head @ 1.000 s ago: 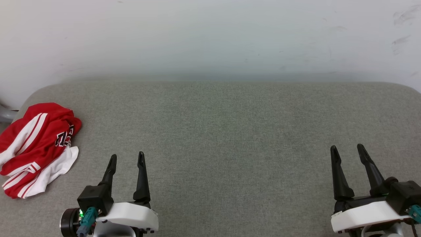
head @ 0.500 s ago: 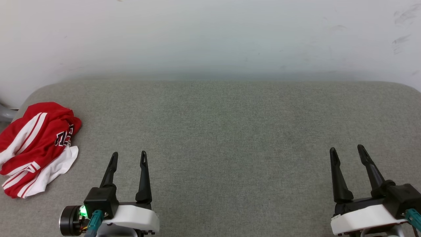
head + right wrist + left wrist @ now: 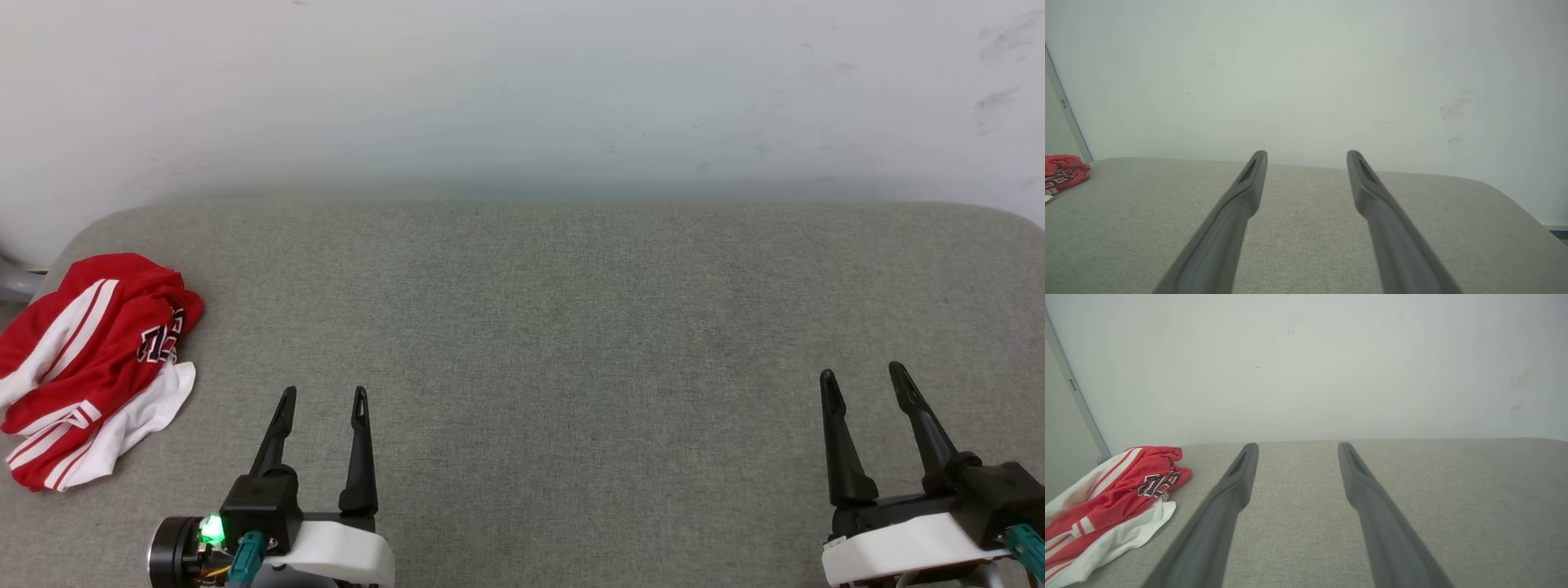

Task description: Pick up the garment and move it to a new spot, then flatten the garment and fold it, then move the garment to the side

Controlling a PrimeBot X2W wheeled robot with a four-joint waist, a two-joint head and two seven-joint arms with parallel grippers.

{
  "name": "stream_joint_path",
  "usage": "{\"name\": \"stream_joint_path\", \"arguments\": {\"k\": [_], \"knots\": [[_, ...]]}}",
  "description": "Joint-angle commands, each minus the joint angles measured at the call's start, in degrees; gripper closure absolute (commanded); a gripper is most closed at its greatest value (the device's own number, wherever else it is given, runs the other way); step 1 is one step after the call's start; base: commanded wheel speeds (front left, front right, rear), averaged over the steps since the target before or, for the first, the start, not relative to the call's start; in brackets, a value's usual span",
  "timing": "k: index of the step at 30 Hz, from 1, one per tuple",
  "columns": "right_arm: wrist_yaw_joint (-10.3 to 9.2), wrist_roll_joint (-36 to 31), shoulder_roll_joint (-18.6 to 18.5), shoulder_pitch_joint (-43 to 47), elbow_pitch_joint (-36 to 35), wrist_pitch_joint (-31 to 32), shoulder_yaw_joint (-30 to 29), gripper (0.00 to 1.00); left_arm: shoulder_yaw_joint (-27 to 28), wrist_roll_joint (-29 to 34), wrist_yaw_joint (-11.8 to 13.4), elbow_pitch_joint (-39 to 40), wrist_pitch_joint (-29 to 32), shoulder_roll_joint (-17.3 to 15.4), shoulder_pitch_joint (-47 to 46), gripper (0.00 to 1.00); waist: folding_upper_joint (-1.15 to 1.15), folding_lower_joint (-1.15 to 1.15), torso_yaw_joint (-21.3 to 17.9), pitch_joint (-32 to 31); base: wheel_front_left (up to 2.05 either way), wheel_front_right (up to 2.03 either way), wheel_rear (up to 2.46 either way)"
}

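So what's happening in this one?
A two-armed robot faces a grey fabric-covered surface. A crumpled red jersey-style T-shirt with white sleeves and striped trim lies in a heap at the surface's left edge, and nothing is touching it. The left gripper and right gripper are both open and empty at the near side, the left one closer to the shirt. The pick-up has not yet begun.

Crumpled red-white garment [image 3: 90, 367], seemingly unfolded.
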State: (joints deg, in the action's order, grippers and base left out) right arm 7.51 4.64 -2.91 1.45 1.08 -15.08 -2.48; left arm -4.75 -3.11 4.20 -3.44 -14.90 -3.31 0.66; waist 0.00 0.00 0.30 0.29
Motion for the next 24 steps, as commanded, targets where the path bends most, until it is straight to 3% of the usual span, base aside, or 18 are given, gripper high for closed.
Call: {"name": "stream_joint_path", "arguments": {"k": [1,24], "knots": [[-0.04,0.3,0.1,0.5,0.1,-0.1,0.0,0.0,0.3,0.0,-0.2,-0.1,-0.5,0.0,0.2,0.0,0.0,0.0,0.0,0.0,0.0,0.0,0.0],[-0.04,3.4,0.1,0.8,0.9,-0.1,-0.1,0.0,0.9,-0.7,-1.0,-1.4,-0.5,0.4,0.1,0.0,0.0,0.0,1.2,-0.4,0.0,0.0,0.0]]}}
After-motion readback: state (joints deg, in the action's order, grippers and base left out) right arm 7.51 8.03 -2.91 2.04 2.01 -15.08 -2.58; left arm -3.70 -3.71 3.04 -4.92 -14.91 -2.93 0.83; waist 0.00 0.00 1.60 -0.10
